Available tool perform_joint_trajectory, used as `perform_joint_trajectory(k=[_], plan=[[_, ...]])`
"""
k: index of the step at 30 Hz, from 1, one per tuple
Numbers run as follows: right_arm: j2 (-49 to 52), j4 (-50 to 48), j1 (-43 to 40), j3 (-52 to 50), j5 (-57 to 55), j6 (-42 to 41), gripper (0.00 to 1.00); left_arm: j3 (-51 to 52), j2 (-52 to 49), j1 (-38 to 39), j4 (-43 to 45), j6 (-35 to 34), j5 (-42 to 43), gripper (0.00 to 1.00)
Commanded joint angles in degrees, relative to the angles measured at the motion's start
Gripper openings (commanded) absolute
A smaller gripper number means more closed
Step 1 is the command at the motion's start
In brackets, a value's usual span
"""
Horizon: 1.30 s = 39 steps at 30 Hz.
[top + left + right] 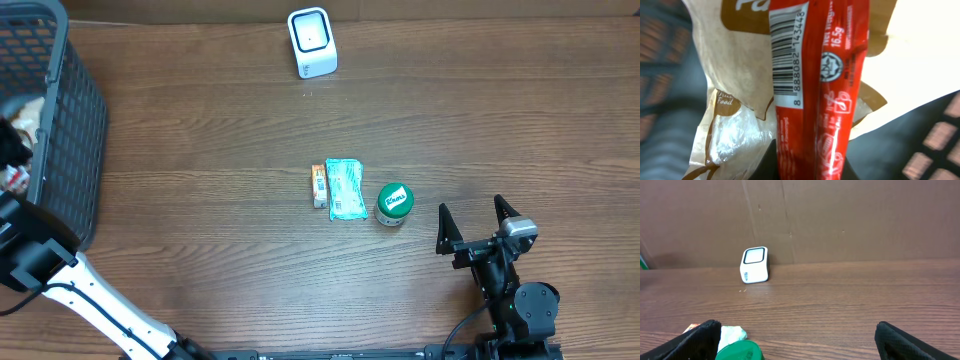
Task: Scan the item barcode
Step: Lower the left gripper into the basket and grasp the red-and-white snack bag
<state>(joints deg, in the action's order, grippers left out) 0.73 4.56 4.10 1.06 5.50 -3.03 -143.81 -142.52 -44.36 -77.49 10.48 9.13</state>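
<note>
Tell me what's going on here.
The left hand is down in the black basket, shut on a red sachet whose barcode shows in its wrist view. The right hand hangs open near the green-lidded jar. The white scanner stands at the far edge of the table.

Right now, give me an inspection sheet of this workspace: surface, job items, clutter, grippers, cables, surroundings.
Surface: wooden table, dark grain.
Job's things: white scanner at far edge; red sachet, barcode facing the left wrist camera; orange box, teal packet, green-lidded jar in a row mid-table.
Clutter: black basket at left, beige packet inside.
Grippers: left gripper shut, seemingly on the red sachet, in the basket; right gripper open, empty.
Cables: black cable by the right arm's base.
Surroundings: brown wall behind the table.
</note>
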Motion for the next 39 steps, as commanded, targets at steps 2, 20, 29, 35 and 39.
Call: perform_joint_trajectory(k=[2,20,29,35,39], plan=[[-0.6,-0.2,-0.3,-0.6,-0.7,-0.4,1.00,-7.4,-0.1,-0.1,-2.3,-3.7,1.6,0.04],[-0.6,-0.2,-0.3,-0.6,-0.7,-0.4,1.00,-12.9,16.9,1.1,-3.3,-12.8,5.6,0.04],[-0.6,-0.2,-0.3,-0.6,-0.7,-0.4,1.00,-12.9,30.9,5.4,-6.8,-18.7,5.9,0.04],[-0.6,-0.2,-0.3,-0.6,-0.7,-0.4,1.00,-12.9,36.0,13.0,-13.4,-19.1,5.3,0.04],[-0.6,-0.2,-0.3,-0.6,-0.7,-0.4,1.00,-12.7,36.0,18.6,-18.7,-19.1,5.3,0.04]])
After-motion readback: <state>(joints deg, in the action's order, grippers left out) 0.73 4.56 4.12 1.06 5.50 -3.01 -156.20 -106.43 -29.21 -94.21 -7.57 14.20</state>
